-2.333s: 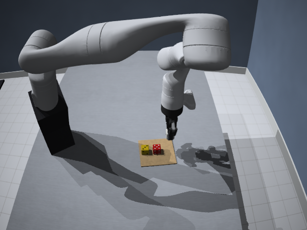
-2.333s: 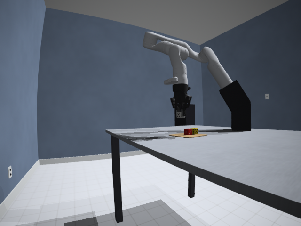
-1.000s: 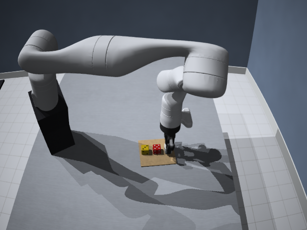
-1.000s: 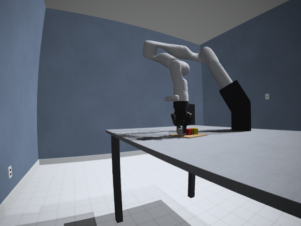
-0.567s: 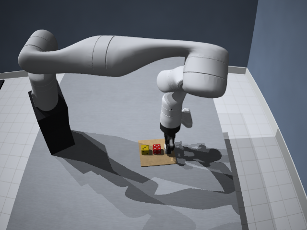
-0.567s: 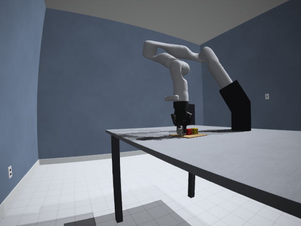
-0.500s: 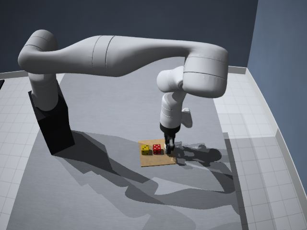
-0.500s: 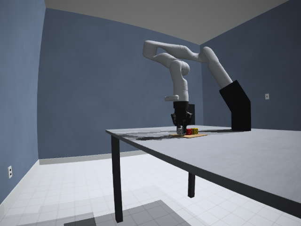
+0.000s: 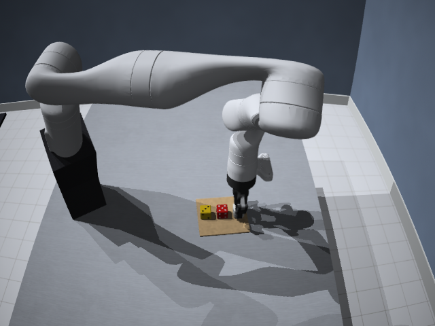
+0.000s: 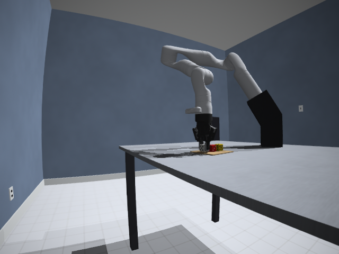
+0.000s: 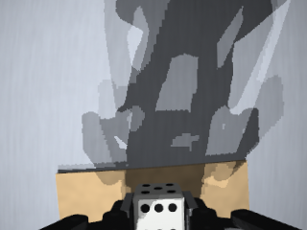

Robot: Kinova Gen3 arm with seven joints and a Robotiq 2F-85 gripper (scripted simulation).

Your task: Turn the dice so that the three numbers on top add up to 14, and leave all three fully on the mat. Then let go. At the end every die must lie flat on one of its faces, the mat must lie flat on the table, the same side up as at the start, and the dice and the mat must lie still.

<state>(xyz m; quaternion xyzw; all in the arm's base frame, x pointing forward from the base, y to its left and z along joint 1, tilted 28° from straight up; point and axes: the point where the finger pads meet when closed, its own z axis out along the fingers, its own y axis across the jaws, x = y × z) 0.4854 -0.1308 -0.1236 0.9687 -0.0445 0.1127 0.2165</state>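
My gripper (image 9: 240, 212) (image 10: 204, 147) (image 11: 158, 205) points down at the mat's right end in the top view, shut on the white die (image 10: 202, 147) (image 11: 159, 216). Its upper face seems to show six, partly cut off in the wrist view; its outward side shows five. Whether it touches the mat is hard to tell. The red die (image 9: 221, 211) (image 10: 212, 148) lies flat beside it, five on top. The yellow die (image 9: 205, 212) (image 10: 219, 147) lies flat further left in the top view, three on top. The tan mat (image 9: 217, 228) (image 10: 214, 153) (image 11: 86, 192) lies flat.
The grey table (image 9: 140, 151) (image 10: 273, 169) surrounds the mat. The black robot base (image 9: 79, 185) (image 10: 270, 123) stands well away at the left in the top view. The red die is close beside the gripper. The arm's shadow falls beyond the mat's right edge.
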